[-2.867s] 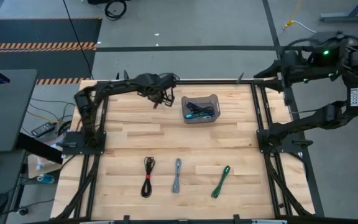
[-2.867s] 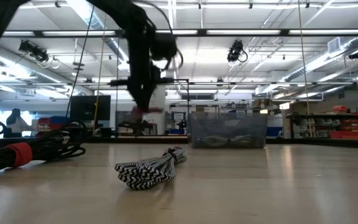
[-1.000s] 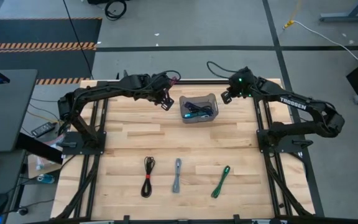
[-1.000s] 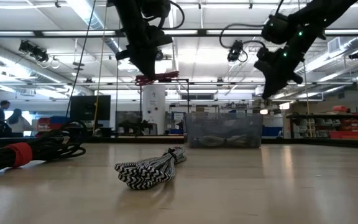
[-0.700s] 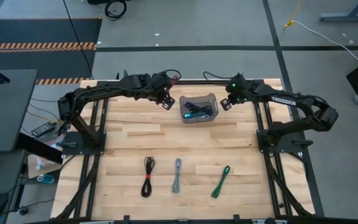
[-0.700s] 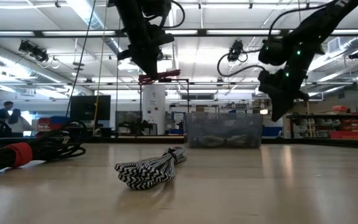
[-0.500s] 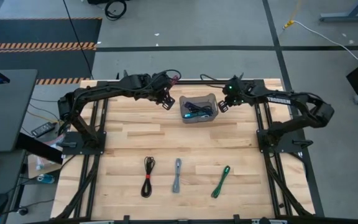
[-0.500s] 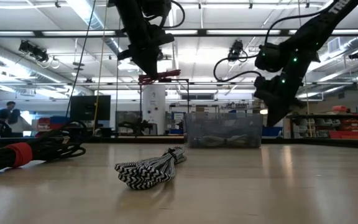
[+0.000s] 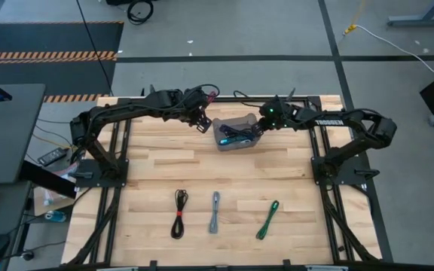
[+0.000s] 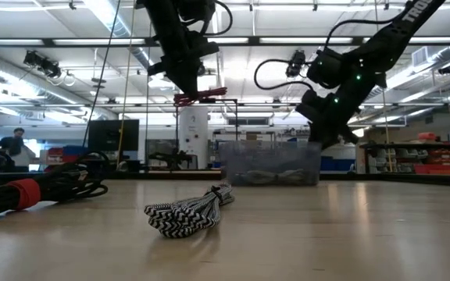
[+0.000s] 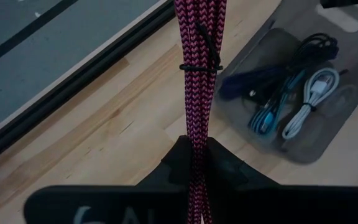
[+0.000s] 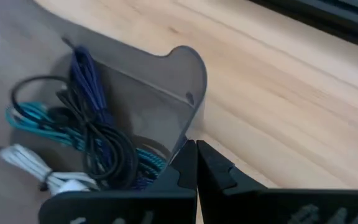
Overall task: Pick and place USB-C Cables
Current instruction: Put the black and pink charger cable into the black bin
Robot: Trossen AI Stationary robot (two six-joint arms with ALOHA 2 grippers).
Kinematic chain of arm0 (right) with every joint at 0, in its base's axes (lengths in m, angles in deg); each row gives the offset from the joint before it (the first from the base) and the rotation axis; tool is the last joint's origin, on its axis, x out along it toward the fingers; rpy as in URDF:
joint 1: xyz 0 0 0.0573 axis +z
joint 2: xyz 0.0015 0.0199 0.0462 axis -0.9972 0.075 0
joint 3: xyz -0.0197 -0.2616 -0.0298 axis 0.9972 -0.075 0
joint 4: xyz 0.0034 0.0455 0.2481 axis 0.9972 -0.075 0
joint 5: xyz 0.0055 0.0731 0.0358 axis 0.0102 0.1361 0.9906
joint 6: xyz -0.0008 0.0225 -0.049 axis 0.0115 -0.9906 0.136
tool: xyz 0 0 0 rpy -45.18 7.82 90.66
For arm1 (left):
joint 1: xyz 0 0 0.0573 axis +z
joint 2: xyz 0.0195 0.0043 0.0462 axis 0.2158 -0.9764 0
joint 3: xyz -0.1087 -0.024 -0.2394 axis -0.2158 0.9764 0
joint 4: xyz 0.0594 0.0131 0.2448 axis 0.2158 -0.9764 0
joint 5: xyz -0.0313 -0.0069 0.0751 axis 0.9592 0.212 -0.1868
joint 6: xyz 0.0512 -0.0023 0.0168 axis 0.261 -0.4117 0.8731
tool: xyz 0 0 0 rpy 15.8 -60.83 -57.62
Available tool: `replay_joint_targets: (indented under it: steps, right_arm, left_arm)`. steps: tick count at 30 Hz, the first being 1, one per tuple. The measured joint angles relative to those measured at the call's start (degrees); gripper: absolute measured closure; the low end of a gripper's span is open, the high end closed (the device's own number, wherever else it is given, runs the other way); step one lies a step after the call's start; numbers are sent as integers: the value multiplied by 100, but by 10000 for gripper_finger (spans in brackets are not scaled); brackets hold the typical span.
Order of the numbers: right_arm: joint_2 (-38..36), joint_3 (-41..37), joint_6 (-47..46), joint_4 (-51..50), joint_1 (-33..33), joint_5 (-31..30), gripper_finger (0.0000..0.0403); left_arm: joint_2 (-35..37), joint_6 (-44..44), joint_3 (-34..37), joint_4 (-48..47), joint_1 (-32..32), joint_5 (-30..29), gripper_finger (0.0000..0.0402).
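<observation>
Two grippers at the small translucent grey rectangular bin (image 9: 234,132); eight cables counted.

The left gripper (image 9: 202,123), just left of the bin and raised above the table, is clamped on one maroon braided cable bundle (image 11: 199,74). The right gripper (image 9: 258,129), fingers pressed together, touches the bin's right wall. Inside the bin lie four cables: one purple (image 12: 86,73), one teal (image 12: 27,115), one white (image 12: 27,162), one black. Well in front of the bin, three more lie in a row: one black cable with a red tie (image 9: 179,214), one grey (image 9: 215,211), one green (image 9: 268,218).
</observation>
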Motion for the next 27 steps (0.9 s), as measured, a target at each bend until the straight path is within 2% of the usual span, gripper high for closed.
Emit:
replay_joint_targets:
  steps: [8,12,16,21,25,27]
  right_arm:
    - [-3,0,-401,882,183,47,403]
    - [-94,-2,-353,942,116,223,403]
    - [-555,-2,-310,959,-177,634,403]
    - [-1333,0,-250,833,-611,977,403]
    - [-1899,0,-238,836,-870,1220,403]
    - [-2131,0,-239,830,-952,1315,403]
  left_arm:
    - [0,-7,0,16,-2,126,375]
    - [0,-53,0,211,-42,125,375]
    - [0,-118,-2,713,-150,155,375]
    - [-42,-154,-10,1358,-331,505,375]
    - [-294,-43,-11,1417,-411,574,375]
    - [-496,-1,-9,1411,-437,790,375]
